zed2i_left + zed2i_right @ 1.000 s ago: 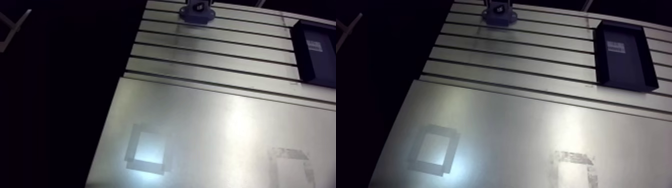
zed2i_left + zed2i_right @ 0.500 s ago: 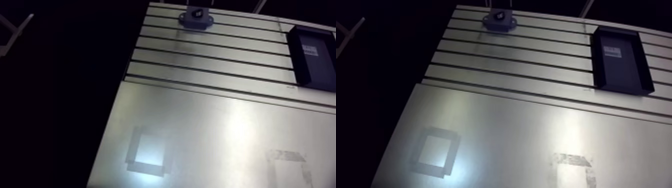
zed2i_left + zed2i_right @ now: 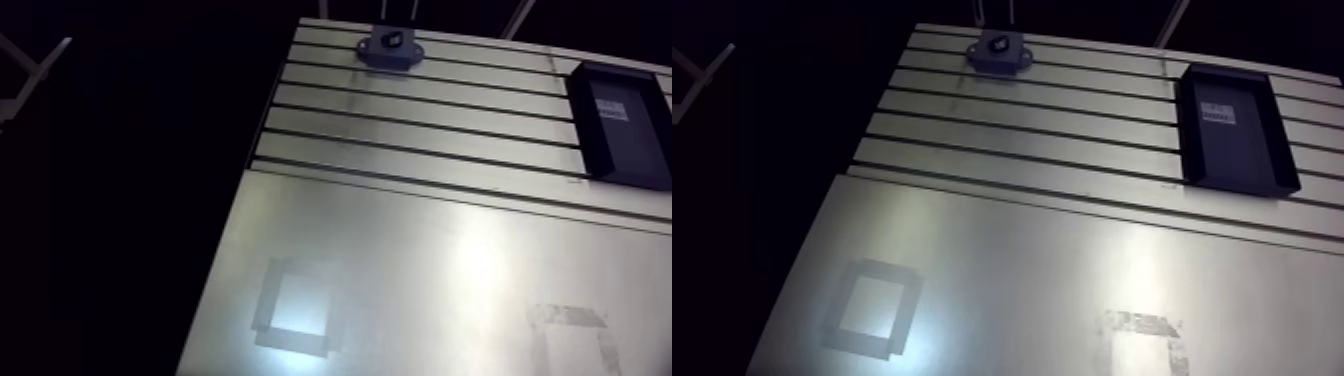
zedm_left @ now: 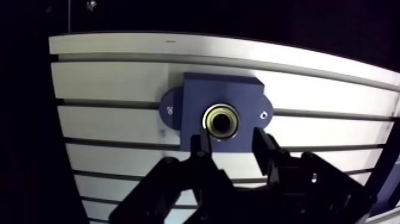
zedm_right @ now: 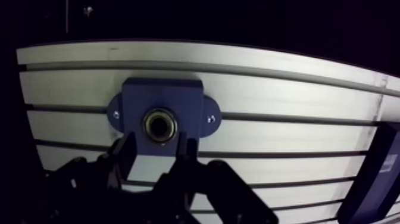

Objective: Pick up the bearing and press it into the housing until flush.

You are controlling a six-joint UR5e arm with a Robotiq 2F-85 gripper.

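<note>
Shows the bearing (image 4: pixel 221 120) set in the bore of the housing (image 4: pixel 196 95) — not yet pressed flush. Holds the gripper (image 4: pixel 231 143) spread, empty, flanking the bore — free to lift.

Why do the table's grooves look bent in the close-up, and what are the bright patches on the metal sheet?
Wrist view: the wide-angle lens bows the straight grooves of the table, and the tool shows as a dark silhouette. Arm view: light glares off the metal sheet, notably inside the taped square.
</note>
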